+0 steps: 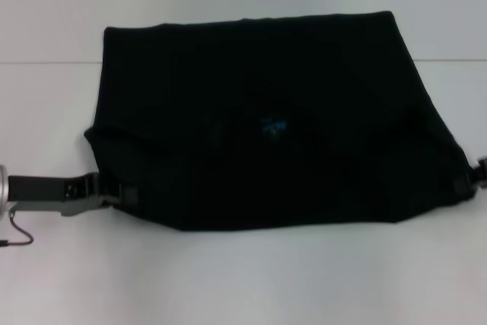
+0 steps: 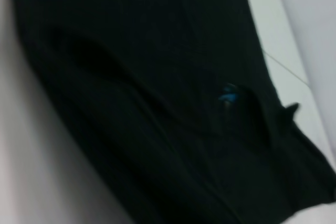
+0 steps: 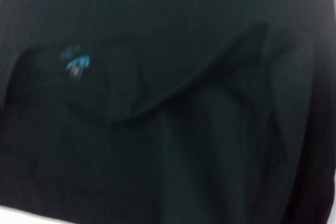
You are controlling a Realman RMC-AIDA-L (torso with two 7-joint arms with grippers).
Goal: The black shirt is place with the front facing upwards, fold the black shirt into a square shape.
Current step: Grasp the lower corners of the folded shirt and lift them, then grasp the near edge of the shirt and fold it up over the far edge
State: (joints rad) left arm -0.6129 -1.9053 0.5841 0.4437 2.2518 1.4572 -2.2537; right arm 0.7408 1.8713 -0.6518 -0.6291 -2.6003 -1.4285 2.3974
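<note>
2 grippers sit at the near corners of the black shirt (image 1: 259,119), which I see lying partly folded on the white table (image 1: 243,279), its blue neck label (image 1: 274,126) showing near the middle. My left gripper (image 1: 114,194) is at the shirt's near left corner, touching the cloth; my right gripper (image 1: 478,174) is at the near right corner. I cannot tell whether either one has closed on the fabric.

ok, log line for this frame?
black shirt half-folded, blue label showing | left end effector at left edge | right end effector at right edge
</note>
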